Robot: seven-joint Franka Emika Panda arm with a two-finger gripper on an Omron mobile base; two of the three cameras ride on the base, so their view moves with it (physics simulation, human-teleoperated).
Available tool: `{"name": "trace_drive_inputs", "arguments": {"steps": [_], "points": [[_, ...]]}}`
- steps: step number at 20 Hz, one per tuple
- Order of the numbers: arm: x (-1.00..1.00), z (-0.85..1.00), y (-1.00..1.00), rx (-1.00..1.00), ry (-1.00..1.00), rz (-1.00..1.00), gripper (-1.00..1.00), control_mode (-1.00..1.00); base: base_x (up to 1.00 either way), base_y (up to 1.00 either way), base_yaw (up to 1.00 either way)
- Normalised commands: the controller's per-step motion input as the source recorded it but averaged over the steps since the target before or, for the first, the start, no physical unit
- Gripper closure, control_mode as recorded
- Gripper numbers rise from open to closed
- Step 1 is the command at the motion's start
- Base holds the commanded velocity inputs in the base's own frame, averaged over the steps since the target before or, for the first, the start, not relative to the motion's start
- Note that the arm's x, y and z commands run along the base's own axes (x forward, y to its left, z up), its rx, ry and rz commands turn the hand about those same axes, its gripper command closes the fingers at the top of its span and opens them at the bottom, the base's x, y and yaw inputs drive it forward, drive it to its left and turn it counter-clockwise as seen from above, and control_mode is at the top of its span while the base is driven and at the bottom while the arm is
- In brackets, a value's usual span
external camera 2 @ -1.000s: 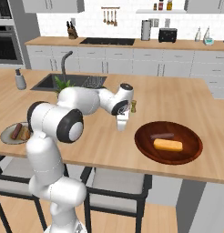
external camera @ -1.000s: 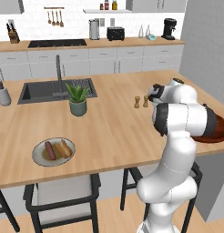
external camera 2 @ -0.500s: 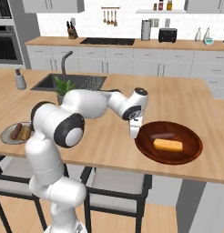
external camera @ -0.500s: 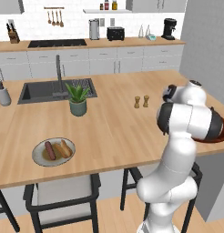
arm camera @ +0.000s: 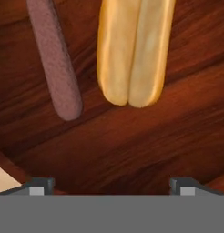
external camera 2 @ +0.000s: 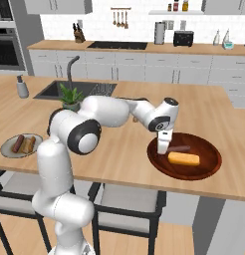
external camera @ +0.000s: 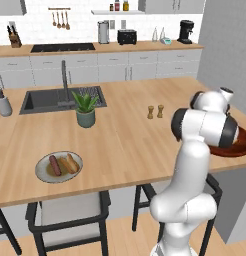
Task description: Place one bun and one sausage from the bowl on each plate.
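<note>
Gripper (external camera 2: 163, 149) spread wide over bowl (external camera 2: 206, 168), bun (external camera 2: 183, 159) beside sausage (external camera 2: 179, 148), plate (external camera: 45, 172) already filled

The gripper (external camera 2: 164, 147) hangs open over the near-left part of the bowl (external camera 2: 206, 169). Inside the bowl lie a bun (external camera 2: 183, 159) and, just behind it, a sausage (external camera 2: 180, 148).

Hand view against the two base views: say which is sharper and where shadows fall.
Hand view: close and soft, bun and sausage slightly blurred on the bowl's grain, faint shadows beside them. Right base view: even light, no glare, the open gripper over the bowl rim. Left base view: coarse, the plate's food small.
</note>
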Motion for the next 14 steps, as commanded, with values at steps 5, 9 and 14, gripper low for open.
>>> {"name": "trace_drive_inputs", "arguments": {"steps": [5,9,14], "points": [[0.00,-0.06,-0.52,0.00,0.03,0.00,-1.00,-1.00,0.00,0.00,0.00],[-0.12,-0.12,-0.25,0.00,0.00,0.00,-1.00,-1.00,0.00,0.00,0.00],[-0.05,-0.30,-0.01,-0.01,0.00,0.00,-1.00,-1.00,0.00,0.00,0.00]]}}
